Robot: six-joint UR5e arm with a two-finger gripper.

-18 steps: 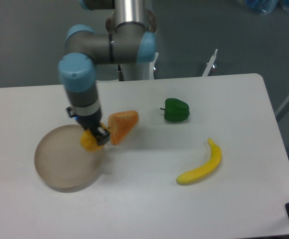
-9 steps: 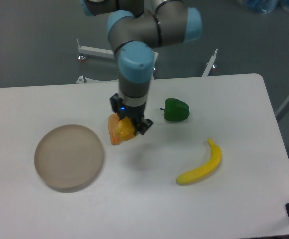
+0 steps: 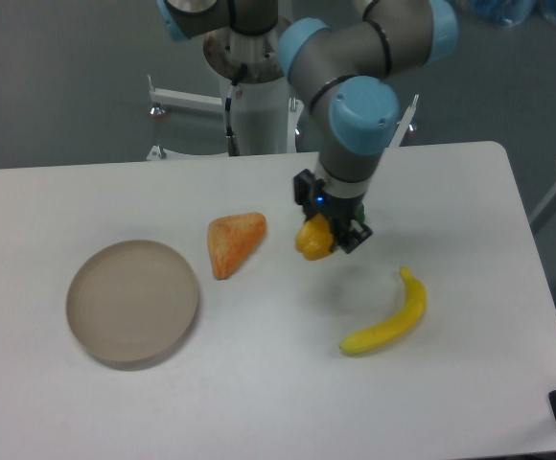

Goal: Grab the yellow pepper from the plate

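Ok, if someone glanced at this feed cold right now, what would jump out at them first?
Probably the gripper hanging above the table right of centre, shut on the yellow pepper. Next, the plate at front left with nothing on it, an orange wedge lying just beyond it. The banana lies below and right of the gripper.

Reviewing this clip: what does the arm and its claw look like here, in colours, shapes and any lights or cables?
The arm is built of grey metallic tubular links with rounded light-blue caps at the joints, rising from a silvery column at the table's far edge. A dark cable runs down beside that column. The claw is small and black, on a dark wrist section, with a tiny blue light glowing on its side.
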